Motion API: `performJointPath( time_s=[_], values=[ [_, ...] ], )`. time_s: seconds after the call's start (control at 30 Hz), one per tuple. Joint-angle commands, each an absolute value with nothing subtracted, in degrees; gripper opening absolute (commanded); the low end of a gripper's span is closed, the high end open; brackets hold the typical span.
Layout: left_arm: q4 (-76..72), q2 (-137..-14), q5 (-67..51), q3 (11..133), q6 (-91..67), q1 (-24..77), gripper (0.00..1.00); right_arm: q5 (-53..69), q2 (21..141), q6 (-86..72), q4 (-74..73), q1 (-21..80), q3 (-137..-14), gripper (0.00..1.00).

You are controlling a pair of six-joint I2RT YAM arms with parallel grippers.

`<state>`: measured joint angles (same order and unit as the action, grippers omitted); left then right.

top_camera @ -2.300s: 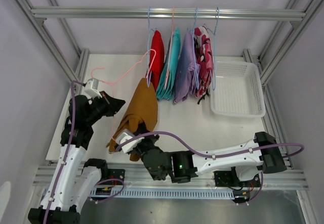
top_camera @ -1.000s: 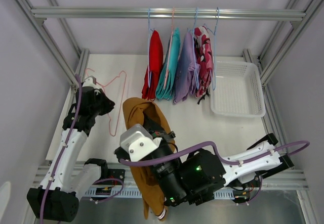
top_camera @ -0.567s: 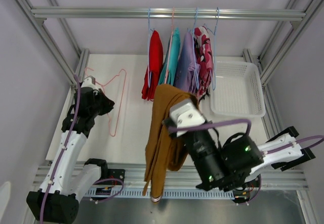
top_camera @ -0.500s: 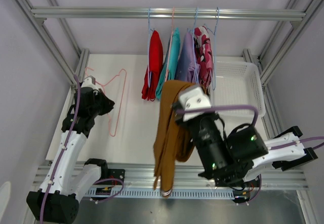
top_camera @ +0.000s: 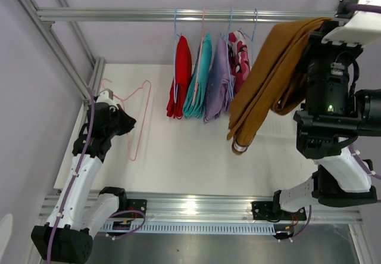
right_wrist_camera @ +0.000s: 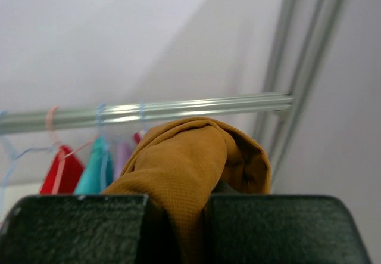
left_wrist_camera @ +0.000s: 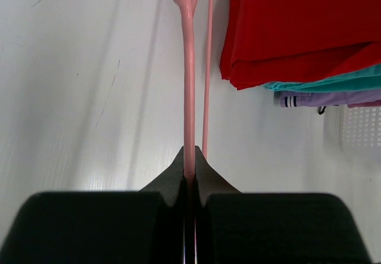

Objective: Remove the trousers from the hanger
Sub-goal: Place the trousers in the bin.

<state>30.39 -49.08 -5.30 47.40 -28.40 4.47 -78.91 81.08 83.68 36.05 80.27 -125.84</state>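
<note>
Top external: right end effector (top_camera: 314,33) grips mustard-brown trousers (top_camera: 262,79) aloft; left end effector (left_wrist_camera: 189,177) clamps pink hanger (left_wrist_camera: 189,85).

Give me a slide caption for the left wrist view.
Left gripper shut on pink hanger; red trousers, teal trousers and lilac trousers beyond.

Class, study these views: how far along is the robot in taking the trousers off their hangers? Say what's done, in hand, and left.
Done: the mustard-brown trousers are off the pink hanger, which is held bare above the table, pinched by the left gripper. In hand: the right gripper holds that pair aloft. Left: the red pair, teal pair, lilac pair and camouflage pair hang on the rail.
</note>
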Motion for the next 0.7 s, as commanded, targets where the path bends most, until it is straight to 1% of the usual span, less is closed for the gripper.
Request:
performJointPath(
  time_s=[0.0,0.03,0.07,0.13,0.17,0.23,0.3,0.43,0.47,0.53,0.57,0.6,0.67],
  values=[
    [26.99,-48.25,-7.73,47.90,-27.33,4.31,0.01,-70.49,80.16,81.33,32.80,71.92,-128.50,0.00],
    [26.55,-48.16,-8.52,47.64,-27.33,4.31,0.01,-70.84,78.59,80.43,32.70,68.76,-127.63,0.00],
    [26.28,-48.16,-9.83,47.46,-27.25,4.31,0.00,-71.45,77.62,79.46,32.26,63.51,-126.66,0.00],
    [26.02,-48.08,-10.46,47.29,-27.42,4.31,0.01,-71.80,73.85,74.90,29.10,59.70,-122.46,0.00],
    [25.93,-48.08,-10.89,47.37,-27.33,4.31,0.01,-71.55,72.61,72.88,27.61,56.11,-121.04,0.00],
    [25.84,-48.08,-11.42,47.29,-27.51,4.31,0.01,-71.63,70.59,65.96,20.85,52.58,-118.05,0.00],
    [25.66,-47.99,-12.04,47.37,-27.51,4.31,0.01,-72.68,68.21,63.73,17.95,48.10,-115.76,0.00],
    [25.49,-47.46,-12.57,47.11,-27.33,4.31,0.01,-73.92,61.54,58.91,14.70,43.43,-104.09,0.00],
    [25.23,-47.11,-12.74,47.20,-27.33,4.31,0.01,-74.18,60.04,53.75,12.50,42.63,-99.28,0.00],
    [25.05,-46.93,-13.27,46.93,-27.33,4.31,0.01,-74.27,55.82,48.89,7.32,39.92,-94.68,0.00],
    [24.96,-46.85,-13.53,46.85,-27.33,4.31,0.01,-74.35,54.77,42.95,5.21,39.12,-91.44,0.00],
    [24.79,-46.85,-13.80,46.85,-27.33,4.31,0.01,-74.36,53.10,39.58,-0.73,38.50,-90.28,0.00],
    [24.52,-46.93,-14.76,46.84,-27.33,4.39,0.00,-74.36,52.21,30.47,-7.36,37.18,-87.99,0.00]
  ],
)
